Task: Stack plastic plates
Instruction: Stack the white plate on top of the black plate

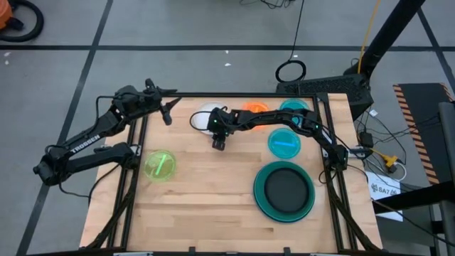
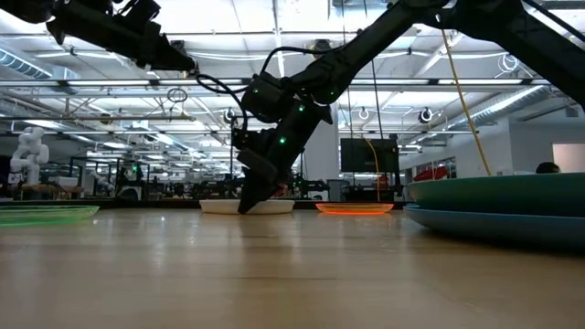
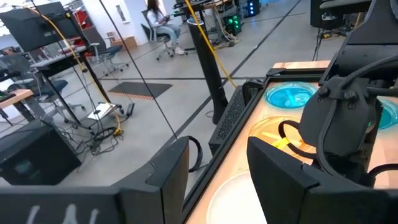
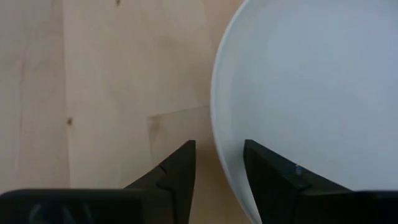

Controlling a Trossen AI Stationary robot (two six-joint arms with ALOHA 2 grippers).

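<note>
The right gripper [image 1: 220,144] reaches across the back of the wooden tabletop [image 1: 206,206] and points down at the near edge of the white plate [image 1: 205,117]; in its wrist view its jaws stand slightly parted and straddle that plate's rim [image 4: 214,124], one finger over the plate, the other over bare wood, closing on it. The left gripper [image 1: 168,114] hangs above the tabletop's back left corner, its jaws apart and holding nothing. The orange plate [image 1: 254,108] lies just beside the white one along the back edge, with two translucent cyan plates [image 1: 284,143] near it to the right. The black plate [image 1: 287,189] sits inside the large teal plate [image 1: 260,200] at the front right, and the lime green plate [image 1: 159,166] lies alone on the left
</note>
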